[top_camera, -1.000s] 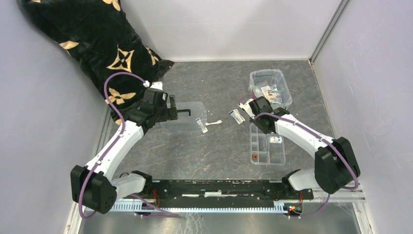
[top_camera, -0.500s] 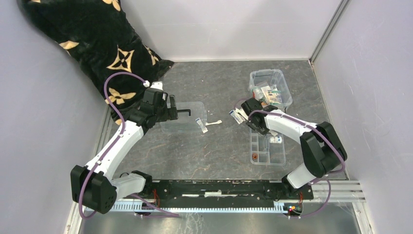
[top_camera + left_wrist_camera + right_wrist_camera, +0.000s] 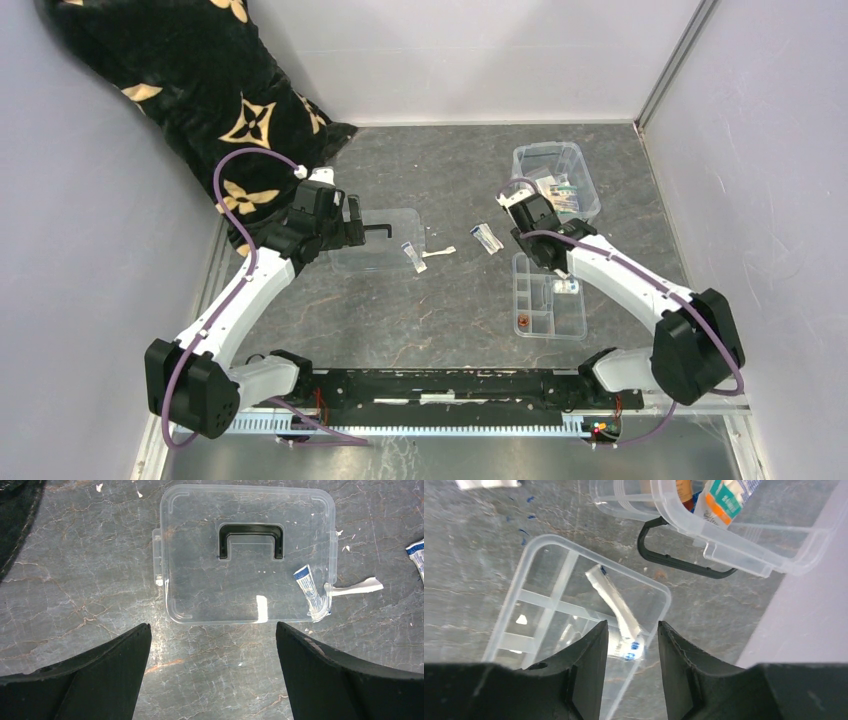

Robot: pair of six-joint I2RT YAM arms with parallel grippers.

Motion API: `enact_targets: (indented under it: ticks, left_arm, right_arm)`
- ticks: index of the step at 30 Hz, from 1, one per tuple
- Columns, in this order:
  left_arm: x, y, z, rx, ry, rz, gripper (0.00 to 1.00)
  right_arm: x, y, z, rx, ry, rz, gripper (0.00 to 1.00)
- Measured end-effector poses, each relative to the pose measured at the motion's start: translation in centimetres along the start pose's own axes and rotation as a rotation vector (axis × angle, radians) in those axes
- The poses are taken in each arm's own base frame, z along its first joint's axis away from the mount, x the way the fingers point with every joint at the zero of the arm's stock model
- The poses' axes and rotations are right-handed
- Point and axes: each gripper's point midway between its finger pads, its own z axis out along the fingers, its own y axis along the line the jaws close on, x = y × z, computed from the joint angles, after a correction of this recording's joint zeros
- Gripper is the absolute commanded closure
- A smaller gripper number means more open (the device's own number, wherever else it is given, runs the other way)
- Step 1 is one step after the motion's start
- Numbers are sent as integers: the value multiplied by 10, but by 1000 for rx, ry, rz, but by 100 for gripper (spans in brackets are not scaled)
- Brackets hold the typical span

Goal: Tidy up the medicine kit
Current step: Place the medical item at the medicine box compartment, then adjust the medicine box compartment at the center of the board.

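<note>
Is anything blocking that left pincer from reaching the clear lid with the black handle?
Nothing visible does. The open left pincer faces the lid directly; a small tube lies at the lid's right corner, off to the side.

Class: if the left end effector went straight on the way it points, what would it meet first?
Probably the lid, lying flat on the table just ahead of the open left end effector. Depth is unclear; it might touch the table at the lid's near edge instead.
</note>
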Motion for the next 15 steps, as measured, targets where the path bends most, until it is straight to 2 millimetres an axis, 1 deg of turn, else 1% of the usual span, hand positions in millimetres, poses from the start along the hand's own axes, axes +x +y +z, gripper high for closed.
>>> enact_targets:
  ticks: [2, 3, 5, 10, 11, 12, 15]
  left_arm:
    - [0, 0, 0, 0, 0, 0, 0]
    - [0, 0, 0, 0, 0, 0, 0]
    - [0, 0, 0, -1, -1, 0, 0]
    - [-1, 0, -1, -2, -5, -1, 0]
    - [-1, 0, -1, -2, -6, -1, 0]
    - [-1, 0, -1, -1, -6, -1, 0]
    - [-1, 0, -1, -1, -7, -1, 0]
  right_arm:
    - [-2, 6, -3, -23, -20, 71, 48]
    - [-3, 12, -3, -53, -33, 111, 47]
    - [-5, 27, -5, -124, -64, 187, 45]
    - [1, 70, -7, -313, -90, 345, 32]
    - [3, 75, -7, -330, -82, 361, 29]
    - [6, 81, -7, -352, -71, 380, 28]
    - [8, 87, -7, -376, -59, 408, 24]
